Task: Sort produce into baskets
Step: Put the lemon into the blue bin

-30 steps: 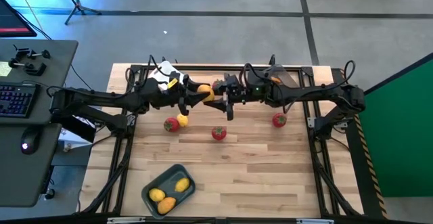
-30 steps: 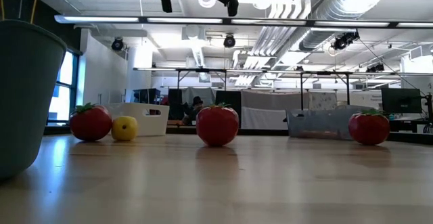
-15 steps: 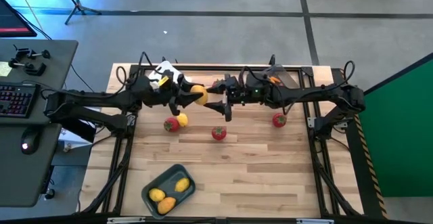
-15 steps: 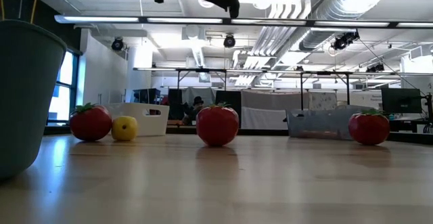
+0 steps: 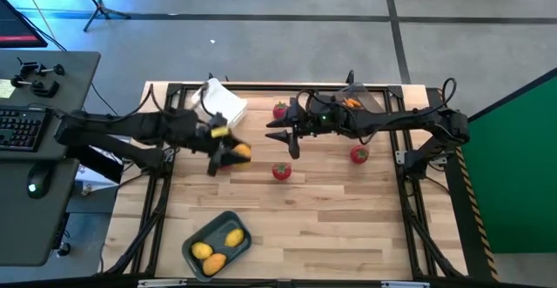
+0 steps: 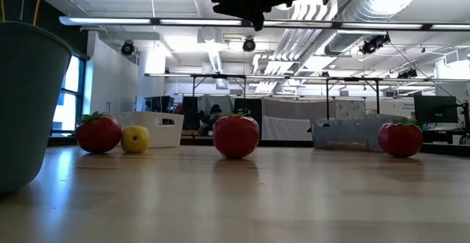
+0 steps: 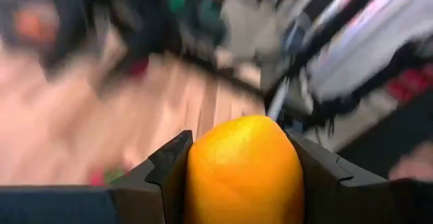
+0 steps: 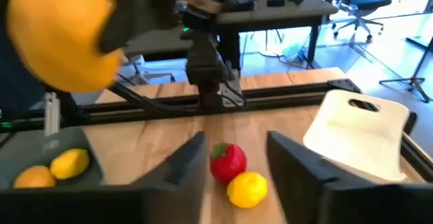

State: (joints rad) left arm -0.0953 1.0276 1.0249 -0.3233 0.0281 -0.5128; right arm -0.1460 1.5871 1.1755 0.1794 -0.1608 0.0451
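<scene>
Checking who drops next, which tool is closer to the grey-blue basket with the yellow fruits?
Left. The left tool, gripping an orange fruit, is still short of the basket; the right tool sits farther back, mid-table.

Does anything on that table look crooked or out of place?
The white basket at the back edge sits askew to the table's sides, as does the grey basket in front. Nothing looks spilled or broken. The left hand grips an orange fruit normally.

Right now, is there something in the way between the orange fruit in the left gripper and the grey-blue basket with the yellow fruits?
Nothing visible. The left gripper holds the orange fruit above the table; only bare wood lies toward the grey-blue basket.
</scene>
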